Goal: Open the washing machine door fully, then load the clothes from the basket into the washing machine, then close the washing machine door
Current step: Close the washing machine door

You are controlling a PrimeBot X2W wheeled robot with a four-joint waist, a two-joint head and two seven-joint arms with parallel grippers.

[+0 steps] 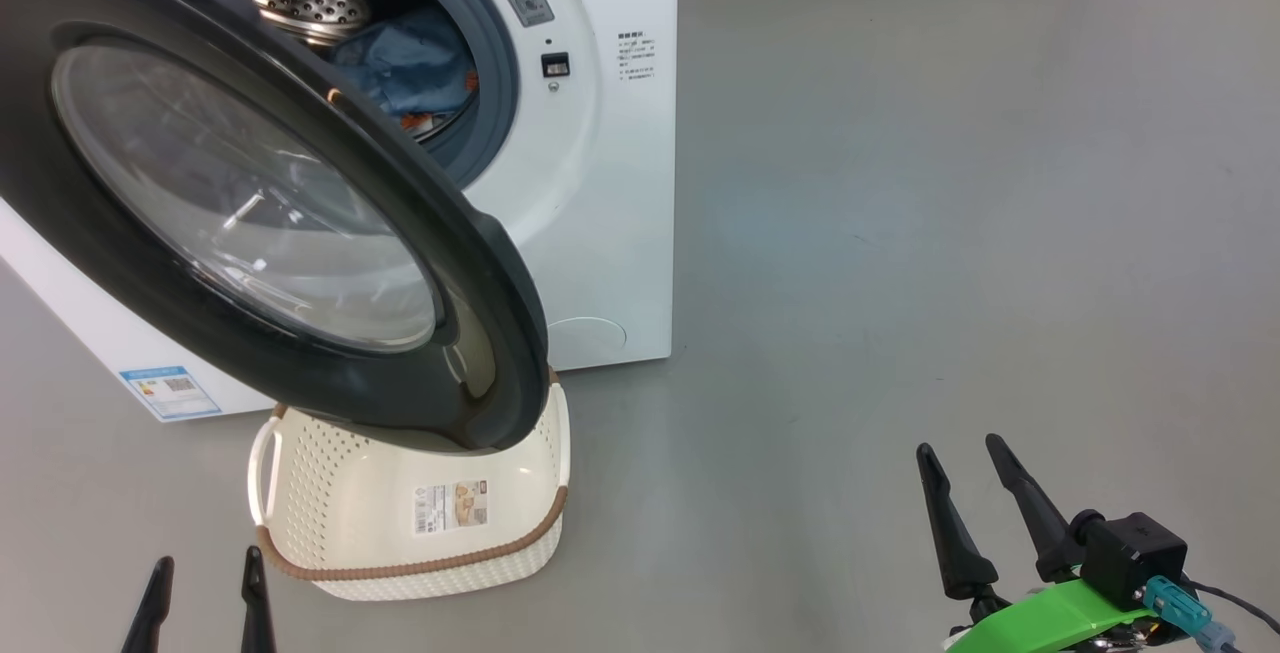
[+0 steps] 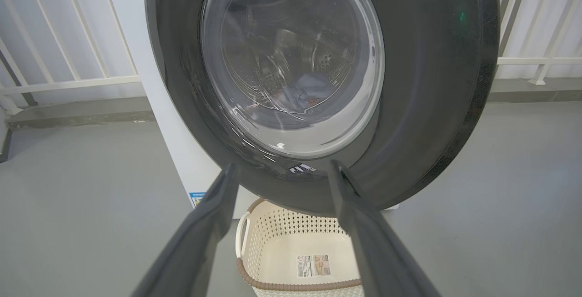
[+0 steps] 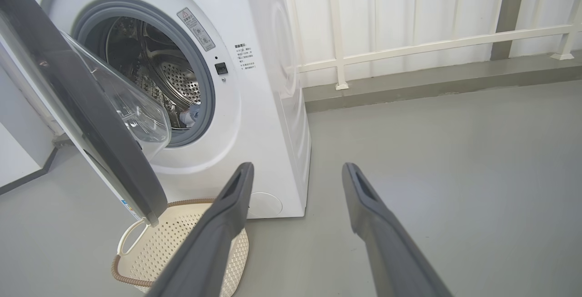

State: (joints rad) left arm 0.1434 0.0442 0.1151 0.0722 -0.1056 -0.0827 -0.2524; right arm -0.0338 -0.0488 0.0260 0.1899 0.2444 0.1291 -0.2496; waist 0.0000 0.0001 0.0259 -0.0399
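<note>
The two long dark fingers of the left gripper were spread wide, and nothing was held. The right gripper was spread wide too. The big round black-rimmed glass door stood out over the cream plastic basket with holes, partly covering the mouth of the white washing machine, where light blue clothes were seen.
</note>
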